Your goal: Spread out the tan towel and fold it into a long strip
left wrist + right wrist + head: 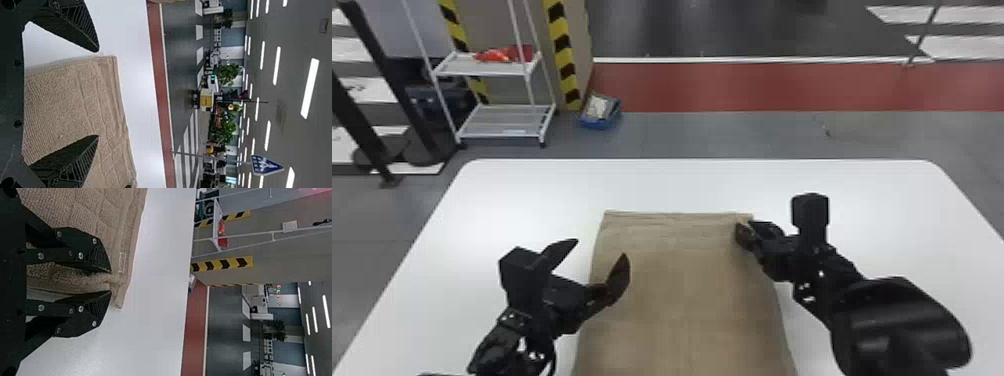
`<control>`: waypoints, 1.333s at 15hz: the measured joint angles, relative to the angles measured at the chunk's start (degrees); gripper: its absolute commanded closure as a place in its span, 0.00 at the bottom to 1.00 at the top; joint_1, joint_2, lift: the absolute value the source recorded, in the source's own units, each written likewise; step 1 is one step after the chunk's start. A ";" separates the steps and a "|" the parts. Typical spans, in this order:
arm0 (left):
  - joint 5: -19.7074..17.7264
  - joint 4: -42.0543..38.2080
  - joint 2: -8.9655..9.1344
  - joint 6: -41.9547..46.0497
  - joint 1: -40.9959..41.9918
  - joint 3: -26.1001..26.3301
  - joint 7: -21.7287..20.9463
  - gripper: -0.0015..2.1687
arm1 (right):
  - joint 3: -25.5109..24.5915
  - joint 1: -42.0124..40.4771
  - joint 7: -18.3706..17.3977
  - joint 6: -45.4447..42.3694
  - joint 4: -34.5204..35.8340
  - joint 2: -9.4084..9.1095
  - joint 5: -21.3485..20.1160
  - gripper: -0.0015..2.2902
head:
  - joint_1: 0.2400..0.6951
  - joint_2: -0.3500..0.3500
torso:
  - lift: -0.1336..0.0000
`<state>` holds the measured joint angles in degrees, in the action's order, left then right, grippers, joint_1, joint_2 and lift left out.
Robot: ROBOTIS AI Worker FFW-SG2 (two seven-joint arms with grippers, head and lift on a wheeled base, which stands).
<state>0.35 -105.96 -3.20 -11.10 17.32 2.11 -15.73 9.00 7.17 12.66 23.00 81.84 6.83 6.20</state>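
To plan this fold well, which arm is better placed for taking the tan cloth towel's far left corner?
Probably left: its open black two-fingered tool is near the towel's left edge, while the right tool is at the far right corner, with cloth between its fingers.

A tan cloth towel [682, 290] lies spread on a white, round-cornered counter [892, 192]. The black left gripper [601, 248] hangs by its left edge, jaws apart; the black right gripper [744, 228] has its jaws close together at its far right corner. Beyond are a white metal rack [504, 121], a small blue bin [602, 124] and a red floor stripe [782, 87].
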 measured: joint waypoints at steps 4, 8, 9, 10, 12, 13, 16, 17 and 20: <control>-0.16 0.31 -0.19 -0.11 -0.18 0.00 0.00 0.04 | -0.37 -0.94 0.00 -0.01 1.68 0.03 0.17 0.37 | 1.00 0.52 | 0.11; -0.18 0.41 -0.29 -0.11 -0.08 0.00 -0.09 0.04 | -0.14 -1.83 0.00 -0.01 3.41 0.02 -0.06 0.37 | 1.00 0.53 | 0.11; -0.23 0.41 -0.36 -0.11 -0.03 0.00 -0.09 0.04 | -0.11 -2.18 0.00 -0.01 3.94 0.02 0.00 0.37 | 1.00 0.53 | 0.11; -0.25 0.41 -0.44 -0.11 -0.01 0.00 -0.09 0.04 | -0.11 -2.42 0.00 0.10 4.26 0.02 0.03 0.33 | 1.00 0.53 | 0.11; -0.32 0.41 -0.53 -0.11 0.00 0.00 -0.09 0.04 | -0.11 -2.64 0.00 0.42 4.47 0.01 0.04 0.31 | 1.00 0.53 | 0.11; -0.34 0.41 -0.56 -0.11 0.00 0.00 -0.09 0.04 | -0.03 -2.75 0.00 0.48 4.55 -0.01 0.00 0.31 | 1.00 0.53 | 0.11; -0.35 0.47 -0.60 -0.10 0.00 0.00 -0.09 0.04 | 0.25 -2.93 0.00 0.57 4.88 -0.05 -0.32 0.32 | 1.00 0.54 | 0.11; -0.36 0.52 -0.64 -0.10 0.00 0.00 -0.09 0.04 | 0.31 -2.95 0.00 0.64 4.98 -0.06 -0.47 0.36 | 1.00 0.54 | 0.11; -0.43 0.65 -0.74 0.02 0.11 0.00 -0.17 0.04 | 0.99 -3.25 0.13 0.89 6.10 -0.06 -0.75 0.56 | 1.00 0.55 | 0.11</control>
<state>-0.08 -105.31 -3.94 -11.08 17.43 2.11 -15.90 9.99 3.92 12.78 23.89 87.94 6.77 5.45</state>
